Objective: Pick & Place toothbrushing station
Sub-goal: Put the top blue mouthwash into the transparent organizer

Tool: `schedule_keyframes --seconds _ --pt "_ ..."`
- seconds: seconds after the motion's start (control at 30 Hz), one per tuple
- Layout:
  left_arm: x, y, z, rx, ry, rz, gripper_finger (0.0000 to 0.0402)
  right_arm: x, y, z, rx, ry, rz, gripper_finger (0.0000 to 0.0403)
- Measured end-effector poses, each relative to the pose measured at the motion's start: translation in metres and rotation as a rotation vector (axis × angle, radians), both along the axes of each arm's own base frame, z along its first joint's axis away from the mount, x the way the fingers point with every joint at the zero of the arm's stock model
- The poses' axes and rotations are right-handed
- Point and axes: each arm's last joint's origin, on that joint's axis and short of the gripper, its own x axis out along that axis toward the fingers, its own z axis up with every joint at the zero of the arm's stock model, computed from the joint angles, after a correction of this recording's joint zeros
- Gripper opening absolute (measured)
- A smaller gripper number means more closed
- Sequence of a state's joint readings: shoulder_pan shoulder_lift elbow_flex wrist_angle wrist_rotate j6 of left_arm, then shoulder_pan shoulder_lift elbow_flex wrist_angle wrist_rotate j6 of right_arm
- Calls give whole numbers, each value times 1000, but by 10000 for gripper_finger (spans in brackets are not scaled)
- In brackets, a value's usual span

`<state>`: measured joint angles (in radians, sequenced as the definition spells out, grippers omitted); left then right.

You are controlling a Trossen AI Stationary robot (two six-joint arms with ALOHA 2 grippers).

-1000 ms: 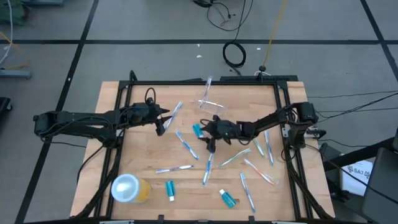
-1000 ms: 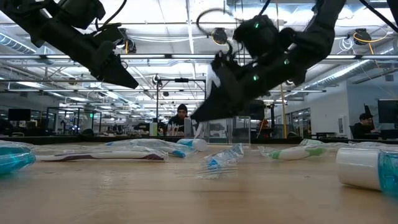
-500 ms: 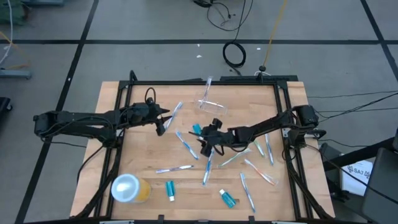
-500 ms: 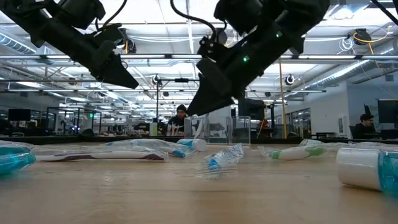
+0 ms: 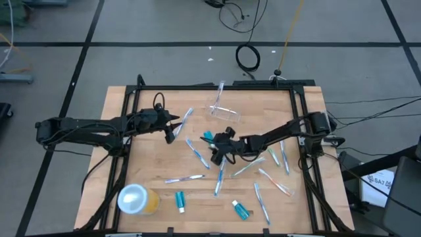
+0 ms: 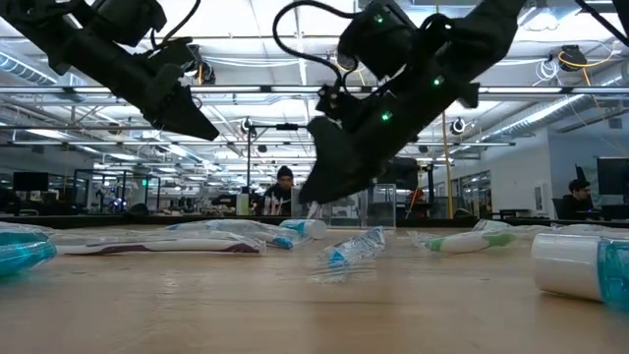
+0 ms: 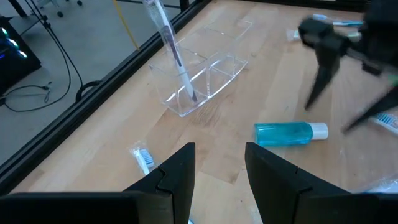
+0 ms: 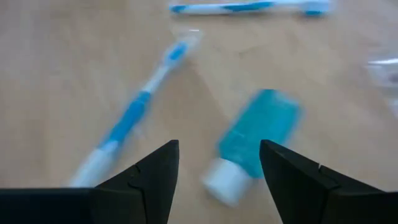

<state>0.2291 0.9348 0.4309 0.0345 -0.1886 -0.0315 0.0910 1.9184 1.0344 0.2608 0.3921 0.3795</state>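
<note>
Your right pincer (image 5: 219, 155) has come down toward the bench (image 5: 151, 172) over the last second and now hovers just above the teal tube (image 5: 208, 137), fingers spread wide and empty, so a grasp looks imminent. The tube lies flat near the bench's middle, its long axis running roughly front-back in the high view, white cap toward the blue toothbrush (image 8: 127, 118) beside it. The clear plastic cup (image 7: 202, 74) sits farther back, holding 1 toothbrush (image 7: 169, 43). Your left pincer (image 7: 217, 180) waits apart, fingers parted and empty.
</note>
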Motion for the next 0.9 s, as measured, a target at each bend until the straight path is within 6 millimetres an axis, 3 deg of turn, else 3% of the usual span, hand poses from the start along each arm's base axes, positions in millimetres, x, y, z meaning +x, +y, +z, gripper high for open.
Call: schedule_keyframes --seconds 0.2,0.47,0.73,0.9 --pt "0 0 0 0 0 0 147 1 -3 -21 -6 51 -8 216" --pt "0 0 0 0 3 0 147 1 -8 -22 -36 72 -25 200" --pt "1 -3 0 -135 -53 10 147 3 -4 -17 -191 114 210 192" --pt "17 -21 -6 -224 -94 -77 147 3 -3 -10 -246 117 256 209"
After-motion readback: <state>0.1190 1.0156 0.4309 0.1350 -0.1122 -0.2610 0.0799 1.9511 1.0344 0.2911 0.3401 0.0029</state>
